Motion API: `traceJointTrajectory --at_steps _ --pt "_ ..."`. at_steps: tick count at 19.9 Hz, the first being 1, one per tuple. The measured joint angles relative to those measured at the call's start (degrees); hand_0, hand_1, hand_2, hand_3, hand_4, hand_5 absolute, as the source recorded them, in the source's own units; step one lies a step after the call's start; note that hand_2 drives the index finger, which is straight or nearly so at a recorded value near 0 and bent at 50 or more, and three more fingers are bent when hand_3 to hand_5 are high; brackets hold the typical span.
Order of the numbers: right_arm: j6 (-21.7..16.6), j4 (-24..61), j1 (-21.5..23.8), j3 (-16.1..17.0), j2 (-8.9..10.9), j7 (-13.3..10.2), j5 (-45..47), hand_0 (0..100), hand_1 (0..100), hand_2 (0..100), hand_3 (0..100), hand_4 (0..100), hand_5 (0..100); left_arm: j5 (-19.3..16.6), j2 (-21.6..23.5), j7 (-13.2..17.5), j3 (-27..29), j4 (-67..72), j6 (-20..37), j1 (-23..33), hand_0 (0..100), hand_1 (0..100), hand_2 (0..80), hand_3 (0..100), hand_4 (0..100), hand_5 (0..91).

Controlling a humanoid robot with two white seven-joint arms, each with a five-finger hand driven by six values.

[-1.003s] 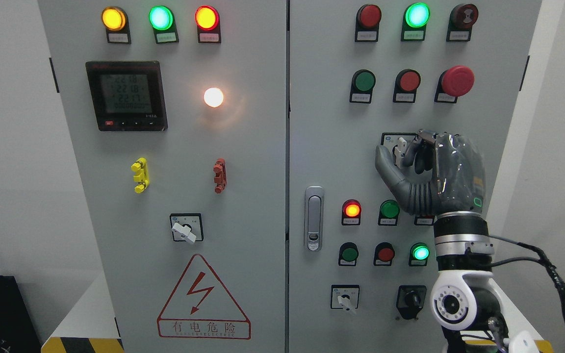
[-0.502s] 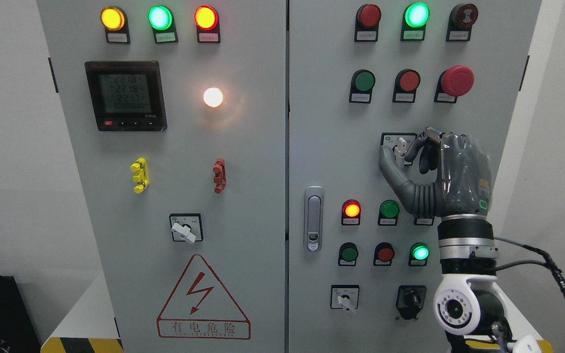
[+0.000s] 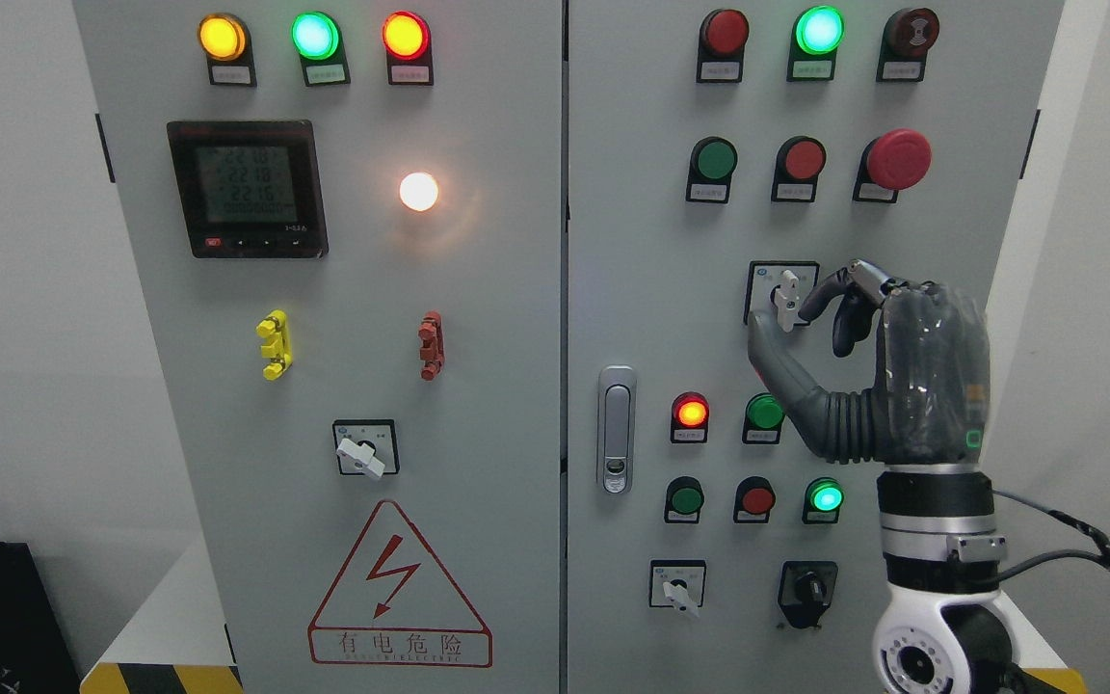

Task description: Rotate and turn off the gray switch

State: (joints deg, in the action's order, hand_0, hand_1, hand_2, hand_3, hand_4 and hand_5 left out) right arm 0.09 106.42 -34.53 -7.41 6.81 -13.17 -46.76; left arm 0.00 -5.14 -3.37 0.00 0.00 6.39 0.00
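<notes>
The gray rotary switch [image 3: 787, 295] sits on its square plate on the right cabinet door, its pale knob standing upright and fully in sight. My right hand [image 3: 779, 326] rises from the lower right, just below and right of the knob. The thumb [image 3: 769, 352] curves up under the knob's left side and the index fingertip [image 3: 813, 304] lies at its right side. The fingers form a loose arc and hold nothing. My left hand is out of view.
A red mushroom stop button [image 3: 897, 158] and coloured push buttons [image 3: 715, 159] sit above the switch. Lit indicator lamps [image 3: 691, 413] lie below, by my wrist. Other rotary switches [image 3: 678, 590] [image 3: 362, 451], a door latch [image 3: 617, 429] and a meter [image 3: 247, 188] share the panel.
My right hand has shifted a little to the right, its thumb and index finger still on either side of the knob it pinched a second ago. The knob now shows uncovered and upright.
</notes>
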Motion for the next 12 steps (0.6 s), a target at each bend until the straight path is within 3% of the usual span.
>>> traceJointTrajectory --at_steps 1,2,3,4,7,12 --pt "-1.8 0.4 0.9 0.3 0.41 0.0 0.0 27 40 52 63 48 46 0.0 0.0 0.0 0.0 0.0 0.0 0.0 12 39 0.0 0 0 0.0" --pt "-3.8 0.7 1.7 0.7 0.81 -0.1 0.0 28 39 42 39 27 24 0.0 0.0 0.0 0.0 0.0 0.0 0.0 12 39 0.0 0 0 0.0" --pt "-5.7 1.1 2.6 1.1 1.30 -0.2 0.0 28 38 37 31 20 16 0.0 0.0 0.0 0.0 0.0 0.0 0.0 12 39 0.0 0 0 0.0" --pt "-7.3 1.4 3.5 1.6 1.76 -0.3 0.1 29 35 23 18 5 2 0.0 0.0 0.0 0.0 0.0 0.0 0.0 12 39 0.0 0 0 0.0" --pt "-9.5 2.2 5.8 2.9 3.13 0.4 0.1 30 27 12 7 0 0 0.0 0.0 0.0 0.0 0.0 0.0 0.0 12 39 0.0 0 0 0.0" --pt "-10.2 3.2 8.3 4.5 5.62 3.6 0.3 28 24 13 6 0 0 0.0 0.0 0.0 0.0 0.0 0.0 0.0 12 39 0.0 0 0 0.0"
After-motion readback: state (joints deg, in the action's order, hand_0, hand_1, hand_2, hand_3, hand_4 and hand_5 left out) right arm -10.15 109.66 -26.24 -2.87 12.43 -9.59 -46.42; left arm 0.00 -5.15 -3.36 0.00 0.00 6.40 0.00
